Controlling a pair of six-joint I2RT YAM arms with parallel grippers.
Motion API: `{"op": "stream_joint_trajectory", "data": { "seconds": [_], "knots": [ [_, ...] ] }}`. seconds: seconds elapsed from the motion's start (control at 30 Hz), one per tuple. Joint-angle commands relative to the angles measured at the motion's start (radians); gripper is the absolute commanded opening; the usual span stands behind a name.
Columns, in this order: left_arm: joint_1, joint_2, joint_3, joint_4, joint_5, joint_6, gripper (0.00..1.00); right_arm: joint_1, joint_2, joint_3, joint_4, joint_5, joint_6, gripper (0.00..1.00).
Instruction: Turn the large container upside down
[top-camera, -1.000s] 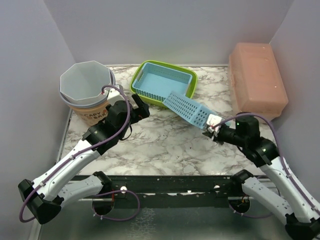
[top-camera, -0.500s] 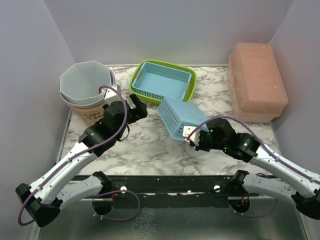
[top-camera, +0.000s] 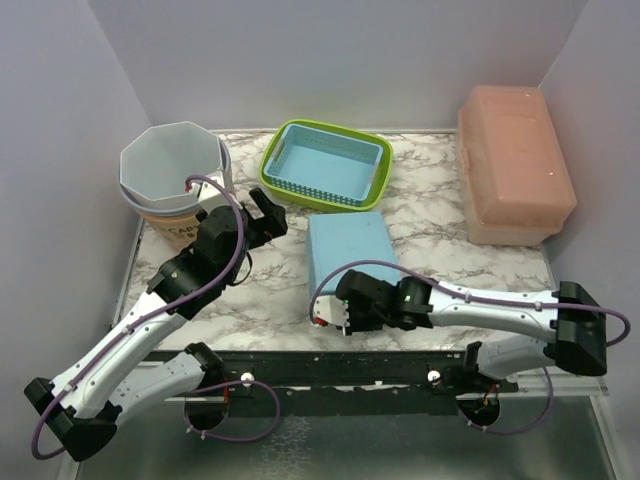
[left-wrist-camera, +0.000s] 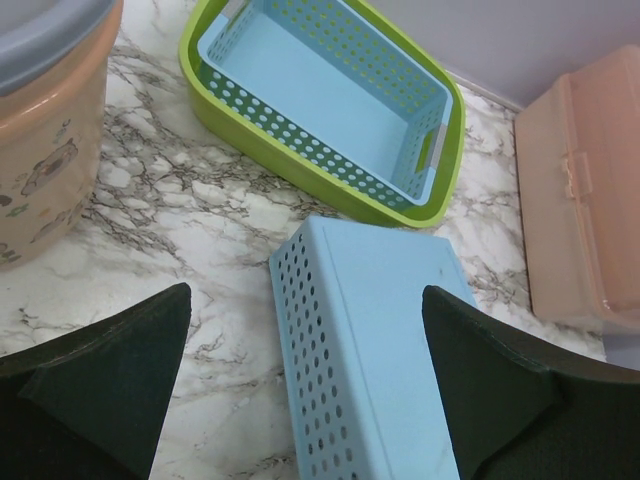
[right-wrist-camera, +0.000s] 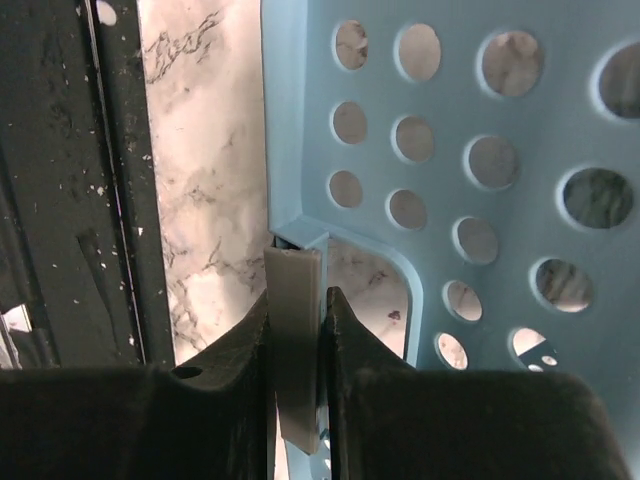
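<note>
Only your right wrist view shows the right gripper (right-wrist-camera: 297, 325) pinching the rim of the blue basket (top-camera: 348, 250). Overhead, it lies bottom-up, solid base skyward. Your left gripper (top-camera: 262, 210) gapes, empty.

Green basket (top-camera: 267, 170), pink box (top-camera: 512, 160), tan bucket (top-camera: 170, 232) w/ grey tub (top-camera: 170, 165)

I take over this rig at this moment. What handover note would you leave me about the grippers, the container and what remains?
Left gripper: open, empty, hovering beside the beige bucket.
Right gripper: shut on the near rim of the blue basket.
The blue basket lies bottom up on the marble table, in front of the green basket.
Done: the flip, it seems.
To do: open the right gripper and pull it away.
</note>
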Motion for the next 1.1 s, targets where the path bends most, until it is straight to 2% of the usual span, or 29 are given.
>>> {"op": "stream_joint_trajectory", "data": {
  "seconds": [0.0, 0.1, 0.23, 0.3, 0.43, 0.67, 0.77, 0.83, 1.0, 1.07],
  "knots": [
    [0.007, -0.045, 0.01, -0.019, -0.055, -0.003, 0.99, 0.065, 0.093, -0.01, -0.017, 0.057, 0.166, 0.11],
    [0.007, -0.056, 0.008, -0.022, -0.062, -0.001, 0.99, 0.068, 0.131, -0.007, -0.008, 0.082, 0.182, 0.19],
    [0.008, -0.063, 0.007, -0.028, -0.064, 0.001, 0.99, 0.088, 0.166, 0.006, -0.014, 0.036, 0.204, 0.32],
    [0.008, -0.066, 0.005, -0.031, -0.063, 0.002, 0.99, 0.104, 0.164, 0.008, -0.019, 0.014, 0.206, 0.33],
    [0.008, -0.069, -0.001, -0.032, -0.064, -0.001, 0.99, 0.125, 0.144, 0.024, -0.02, 0.003, 0.224, 0.44],
    [0.008, -0.057, 0.006, -0.032, -0.049, 0.0, 0.99, 0.145, 0.109, 0.061, -0.045, -0.006, 0.25, 0.69],
    [0.008, -0.055, 0.006, -0.032, -0.043, 0.001, 0.99, 0.168, 0.075, 0.049, -0.034, 0.072, 0.262, 0.73],
    [0.008, -0.052, 0.005, -0.032, -0.041, -0.001, 0.99, 0.204, 0.036, 0.022, 0.014, 0.186, 0.271, 0.75],
    [0.008, -0.035, 0.009, -0.031, -0.031, -0.007, 0.99, 0.26, -0.049, -0.064, 0.154, 0.371, 0.259, 0.76],
    [0.008, -0.017, 0.017, -0.03, -0.018, -0.006, 0.99, 0.264, -0.045, -0.108, 0.203, 0.385, 0.248, 0.76]
  ]
}}
